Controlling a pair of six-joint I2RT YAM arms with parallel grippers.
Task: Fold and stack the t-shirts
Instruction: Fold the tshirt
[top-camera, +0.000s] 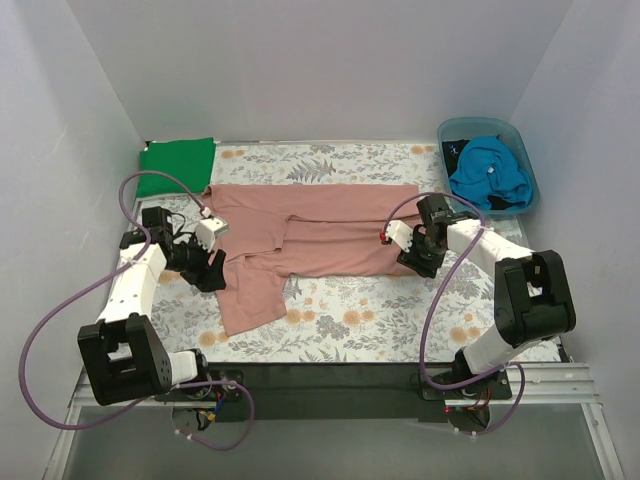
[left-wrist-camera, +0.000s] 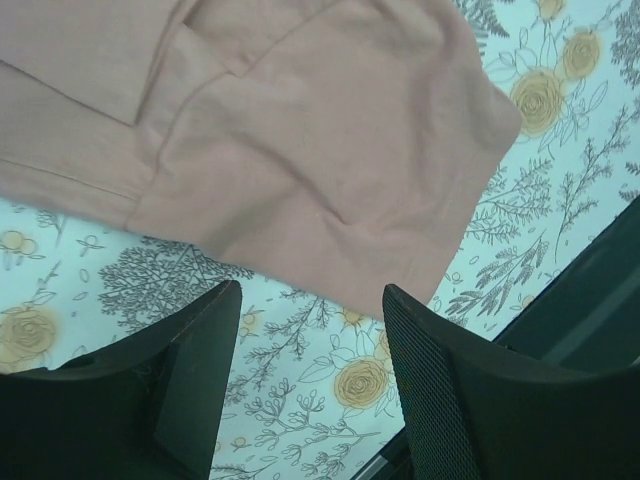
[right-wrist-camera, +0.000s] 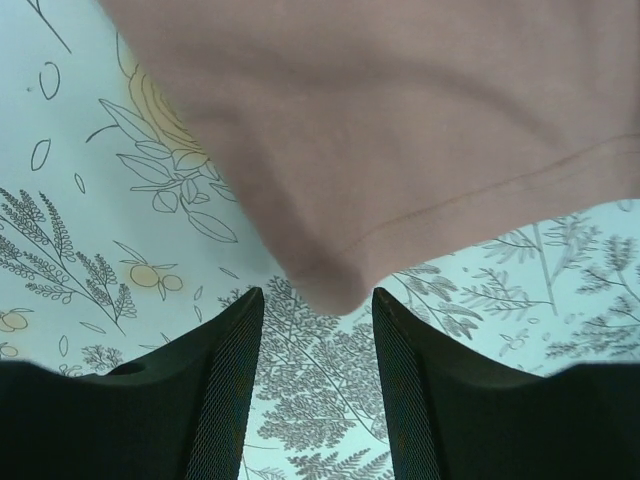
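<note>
You see a dusty pink t-shirt (top-camera: 310, 240), plain in every view, with stitching in the same pink along its hem. A bright green t-shirt (top-camera: 177, 164) lies as one solid block of colour, and a bright blue t-shirt (top-camera: 488, 173) fills a translucent teal tub (top-camera: 527, 160). Your table covering (top-camera: 400, 310) is pale, almost white, printed with grey ferns and leaf sprays plus yellow-orange roses. Both arms are white with black joints and trail purple cables; the left gripper (left-wrist-camera: 310, 380) and right gripper (right-wrist-camera: 318, 385) have black fingers with a fine mesh-like texture on the inner faces. The surrounding walls (top-camera: 320, 70) are plain white
</note>
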